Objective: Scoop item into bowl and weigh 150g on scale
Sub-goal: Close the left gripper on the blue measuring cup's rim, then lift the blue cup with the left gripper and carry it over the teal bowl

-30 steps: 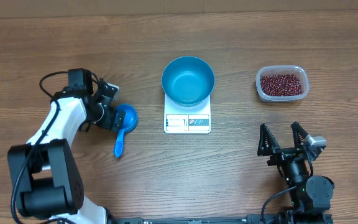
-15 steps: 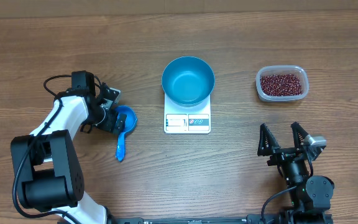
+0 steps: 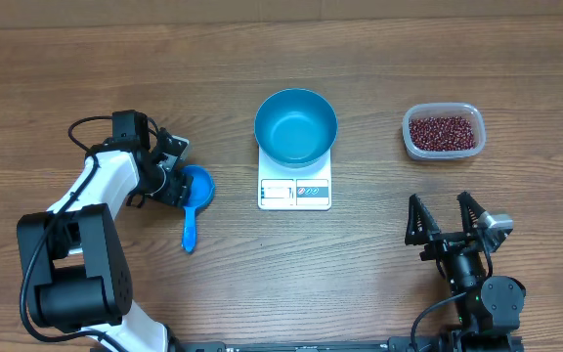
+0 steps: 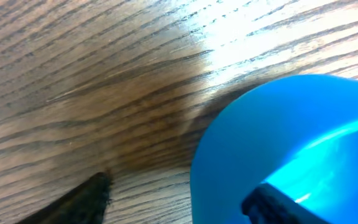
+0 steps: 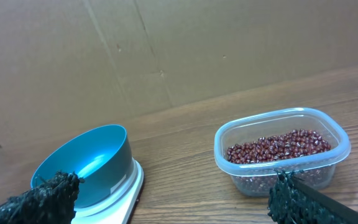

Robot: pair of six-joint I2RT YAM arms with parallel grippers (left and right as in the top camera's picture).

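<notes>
Closing in since a second ago, my left gripper (image 3: 180,184) sits a little lower over the small blue plastic scoop with a short handle (image 3: 194,192), and its fingers have begun to draw together. The scoop has turned only slightly on the brown wooden table (image 3: 262,284).

The left wrist view shows one dark fingertip (image 4: 89,198) on bare wood just outside the scoop's round cup. The other fingertip (image 4: 272,200) is inside the cup. The jaws straddle the cup wall at a middling width, and wood shows between the outer finger and the wall. I judge the scoop not yet pinched.

The small dark red-brown beans (image 3: 443,132) lie in a loose heap in a clear rounded plastic tub (image 3: 408,137) at the far right, well apart from the scoop. The round, deep, bright blue bowl (image 3: 295,127) stands empty on the flat white square kitchen scale (image 3: 294,194) at the centre, between scoop and tub.

My right gripper (image 3: 448,220) hovers near the front right edge with its jaws wide and nothing between them.

I judge the task barely begun. No beans are in the bowl, and the grasp on the scoop is what this moment is settling.
</notes>
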